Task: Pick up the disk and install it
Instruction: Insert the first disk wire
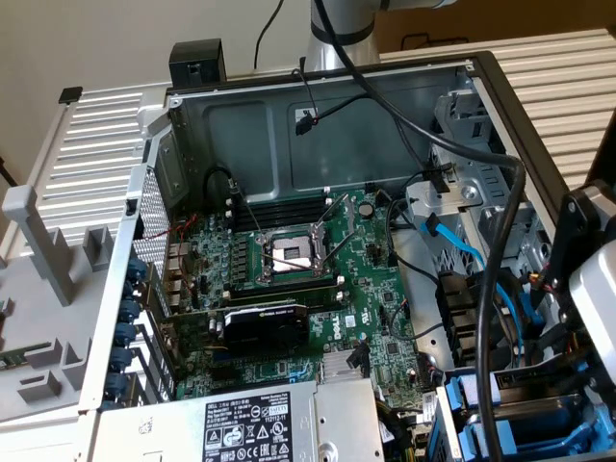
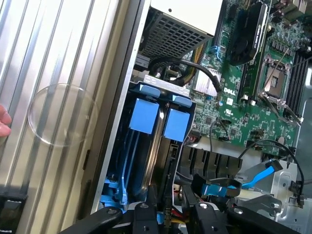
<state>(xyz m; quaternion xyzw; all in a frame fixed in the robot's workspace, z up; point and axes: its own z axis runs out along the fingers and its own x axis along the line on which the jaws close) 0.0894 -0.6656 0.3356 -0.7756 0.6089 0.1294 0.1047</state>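
Observation:
The disk [image 2: 151,161] stands edge-on in the drive bay at the corner of the open computer case, its grey metal side showing between bright blue carrier frames. Two blue carrier tabs [image 2: 146,115] sit side by side at its far end. My gripper [image 2: 168,220] hangs directly over the near end of the bay, very close to the disk's end; I cannot tell whether it touches it. In the exterior view the arm's wrist [image 1: 592,289] reaches in at the right, above the blue carriers [image 1: 520,423].
A green motherboard [image 1: 318,289] with a black graphics card [image 1: 265,325] fills the case floor. The silver power-supply box [image 1: 260,423] lies beside the bay. Blue data cables [image 2: 253,176] and a thick black cable [image 1: 491,289] run close by. A hand [image 2: 3,122] rests on the ribbed surface outside the case.

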